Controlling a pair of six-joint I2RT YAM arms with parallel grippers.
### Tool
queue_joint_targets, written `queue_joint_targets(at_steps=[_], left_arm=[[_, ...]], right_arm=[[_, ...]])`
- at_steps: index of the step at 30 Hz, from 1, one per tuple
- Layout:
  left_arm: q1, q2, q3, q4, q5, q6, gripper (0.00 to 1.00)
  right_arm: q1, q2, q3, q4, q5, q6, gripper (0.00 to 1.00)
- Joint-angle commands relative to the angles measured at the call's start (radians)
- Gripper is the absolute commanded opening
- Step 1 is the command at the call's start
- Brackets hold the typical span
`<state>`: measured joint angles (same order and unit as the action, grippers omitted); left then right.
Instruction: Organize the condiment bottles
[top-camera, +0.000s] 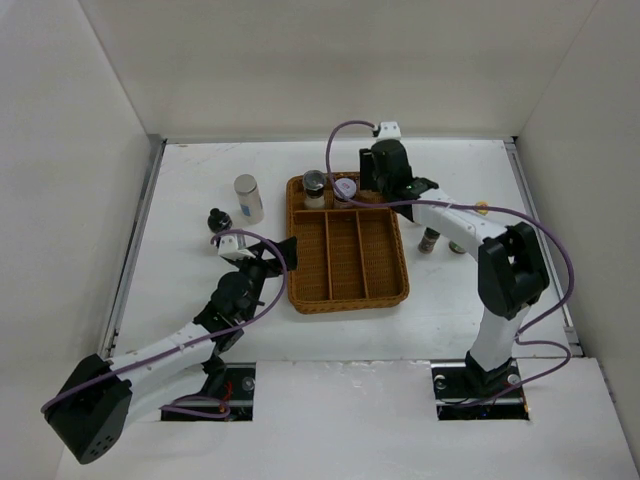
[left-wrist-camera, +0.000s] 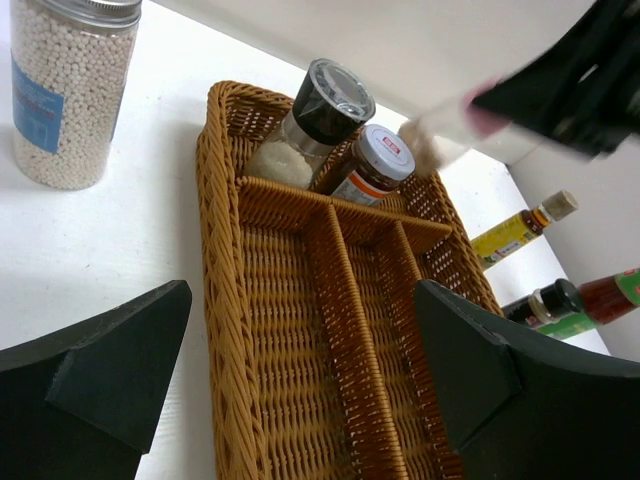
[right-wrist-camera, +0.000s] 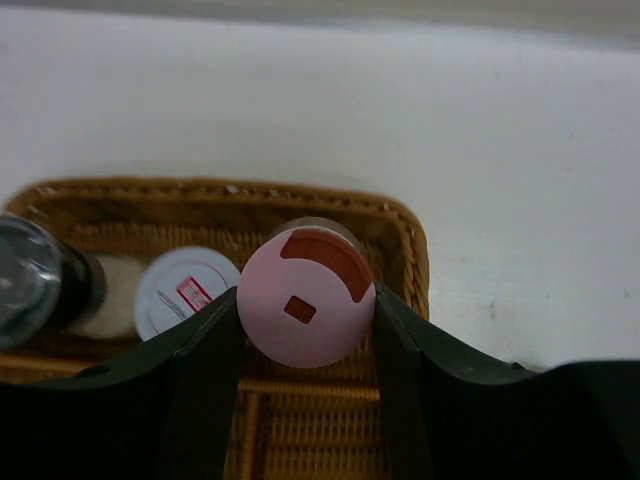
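Pink-capped bottle (right-wrist-camera: 306, 305) clamped in my right claw (right-wrist-camera: 305, 312), over wicker tray's (right-wrist-camera: 400, 225) far compartment, right end, beside white-lidded jar (right-wrist-camera: 190, 290): filling that row. Left claw (left-wrist-camera: 302, 300) wide, near tray.

- The far slot of the wicker tray (top-camera: 350, 306) is full but for its right end. A black-capped grinder (top-camera: 315, 183) and a white-capped jar (top-camera: 345, 188) stand side by side there, and the right gripper (right-wrist-camera: 306, 310) is clamped on a pink-capped bottle above the slot.
- The three long slots are open from above, with thin wicker walls between them.
- Toward the far left corner, a bead jar (top-camera: 247, 198) and a small black-capped bottle (top-camera: 217, 220) stand in the way, with a gap between them and the tray.
- The left gripper (left-wrist-camera: 300, 370), spread wide, sits by the tray's left rim.
- More bottles (top-camera: 430, 240) stand right of the tray, behind the right arm (top-camera: 470, 235).
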<state>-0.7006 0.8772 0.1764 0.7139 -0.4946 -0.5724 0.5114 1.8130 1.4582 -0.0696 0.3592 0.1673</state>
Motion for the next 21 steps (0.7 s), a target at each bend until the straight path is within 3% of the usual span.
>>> queue_joint_targets(at_steps=[1,7,13,17,21], left_arm=[[0.006,-0.03,-0.005,0.036,0.01,-0.007,0.96],[-0.001,-0.037,-0.005,0.036,0.01,-0.007,0.96],[-0.006,-0.027,-0.003,0.036,0.01,-0.007,0.96],[-0.006,-0.017,-0.002,0.039,0.01,-0.007,0.96],[-0.01,-0.017,0.0,0.039,0.01,-0.007,0.96]], right_arm=[[-0.006,-0.014,-0.041,0.071,0.011,0.049,0.48],[0.002,0.022,-0.111,0.086,0.009,0.064,0.52],[0.002,0.036,-0.122,0.088,0.015,0.101,0.83],[0.002,-0.078,-0.128,0.088,0.035,0.09,0.88],[-0.007,-0.295,-0.209,0.096,0.093,0.078,0.88]])
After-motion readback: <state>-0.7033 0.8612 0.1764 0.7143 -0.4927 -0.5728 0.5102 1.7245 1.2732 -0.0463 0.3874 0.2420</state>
